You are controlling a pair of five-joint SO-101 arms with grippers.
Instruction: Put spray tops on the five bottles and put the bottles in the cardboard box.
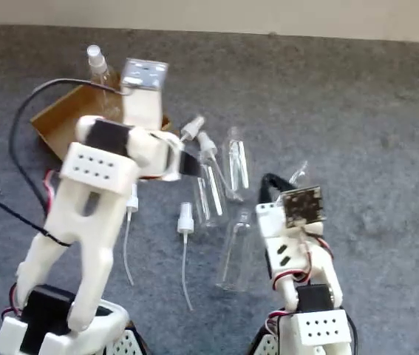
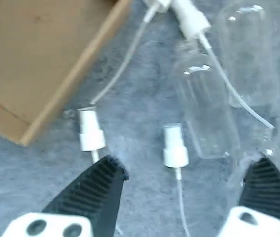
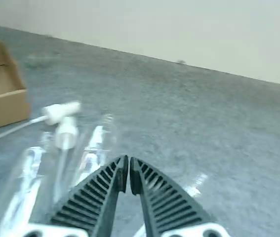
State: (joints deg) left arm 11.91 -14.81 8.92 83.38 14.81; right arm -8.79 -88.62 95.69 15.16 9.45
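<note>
1. The left gripper (image 2: 188,169) hangs over the grey mat (image 1: 372,111) with its fingers spread wide and nothing between them.
2. Two loose spray tops lie on the mat under it, each trailing a thin tube. The box-side top (image 2: 90,131) is just off the box's corner. The middle top (image 2: 175,145) lies within the span of the open fingers.
3. The box (image 1: 54,118) sits at the far left of the mat, partly covered by the left arm (image 1: 91,222) in the high view.
4. A capped bottle (image 1: 98,70) stands upright at the box's far edge. Whether it is inside the box or just behind it cannot be told.
5. Three bare bottles lie flat between the arms:
   - the far bottle (image 1: 237,159);
   - the mid bottle (image 1: 209,194), beside the far one;
   - the near bottle (image 1: 235,251), close to the right arm (image 1: 298,251).
6. Two more tops lie near the mid bottle's neck, not fitted on any bottle. The outer top (image 1: 192,127) is nearer the box. The inner top (image 1: 206,144) has its tube slanting down past the mid bottle.
7. The right gripper (image 3: 129,170) is low over the mat with its fingers closed together and empty. Clear bottles and two tops lie just ahead of it, on the box's side.
</note>
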